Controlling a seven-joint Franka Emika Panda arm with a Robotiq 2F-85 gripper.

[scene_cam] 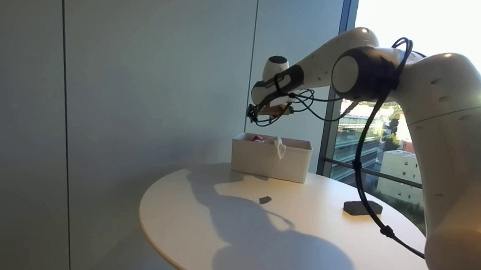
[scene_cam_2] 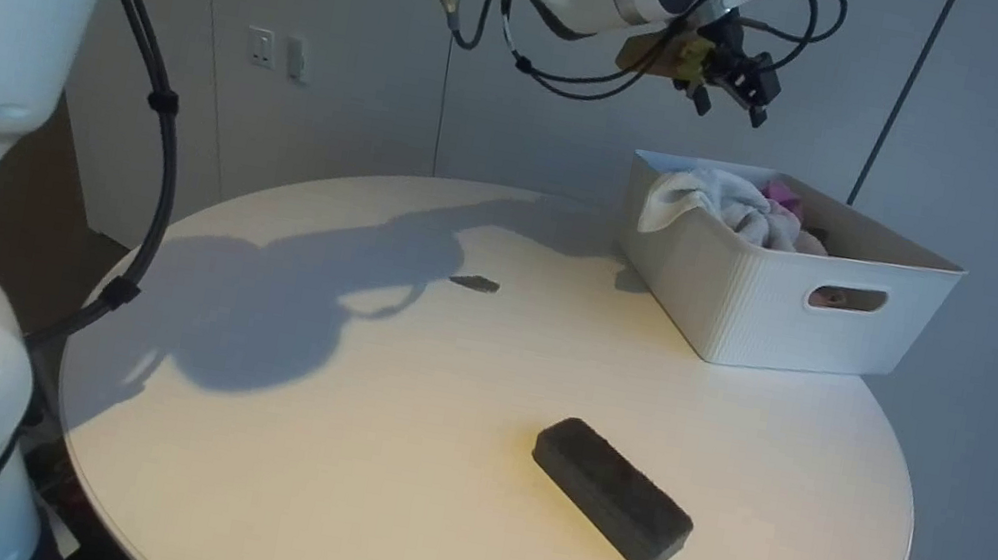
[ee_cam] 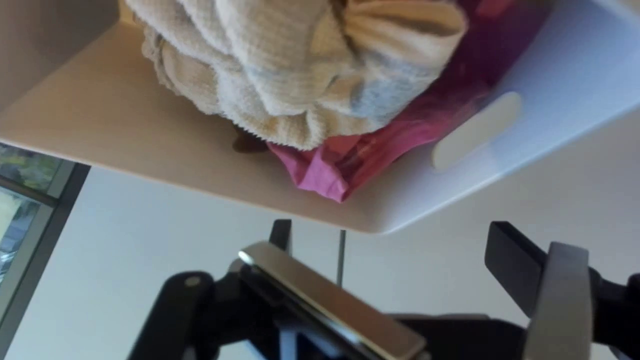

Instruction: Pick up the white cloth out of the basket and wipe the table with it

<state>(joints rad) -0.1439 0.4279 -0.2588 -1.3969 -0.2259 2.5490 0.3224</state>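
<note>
The white cloth point(scene_cam_2: 725, 204) lies crumpled in the white basket point(scene_cam_2: 853, 344), with one end draped over the rim. The cloth also shows in an exterior view point(scene_cam: 280, 147) and fills the top of the wrist view point(ee_cam: 280, 65). The basket stands on the far part of the round white table point(scene_cam: 314, 229). My gripper point(scene_cam_2: 729, 108) is above the basket and apart from the cloth. In the wrist view my gripper's two fingers point(ee_cam: 390, 234) are wide apart with nothing between them.
Pink cloth or plastic point(ee_cam: 322, 175) lies in the basket beside the white cloth. A dark block point(scene_cam_2: 610, 494) and a small dark scrap point(scene_cam_2: 475, 283) lie on the table. A wall stands close behind the basket, and a window point(scene_cam: 375, 140) is beside the table.
</note>
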